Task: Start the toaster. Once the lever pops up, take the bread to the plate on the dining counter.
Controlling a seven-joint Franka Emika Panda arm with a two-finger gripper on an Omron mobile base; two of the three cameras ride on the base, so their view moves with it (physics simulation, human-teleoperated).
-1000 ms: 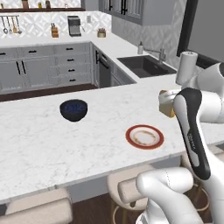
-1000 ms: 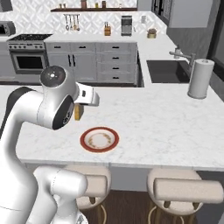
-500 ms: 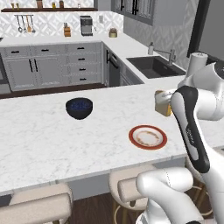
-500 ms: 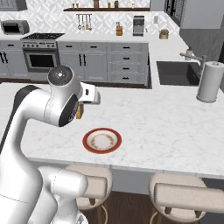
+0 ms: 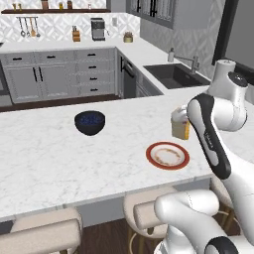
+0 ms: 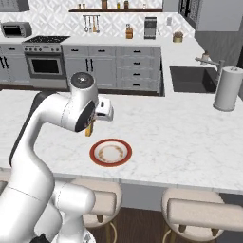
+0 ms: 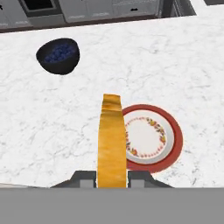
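Observation:
My gripper [image 7: 112,177] is shut on the bread [image 7: 112,140], a golden-brown slice seen edge-on. The slice hangs above the dining counter [image 7: 52,113] and overlaps the left rim of the red-rimmed plate [image 7: 151,138] in the hand view. In the left base view the bread [image 5: 180,130] hangs just behind and to the right of the plate [image 5: 167,155]. In the right base view the bread [image 6: 89,129] is under the hand, just behind and left of the plate [image 6: 110,152]. The toaster and its lever are out of view.
A dark blue bowl [image 5: 90,122] sits on the counter to the left of the plate. A paper towel roll [image 6: 227,89] stands at the counter's right end by the sink [image 6: 192,78]. Beige stools [image 5: 44,233] line the near edge.
Both base views have shifted, so the base has moved and the back cabinets sit differently. The bread stays in the shut gripper and now hangs a little nearer the plate.

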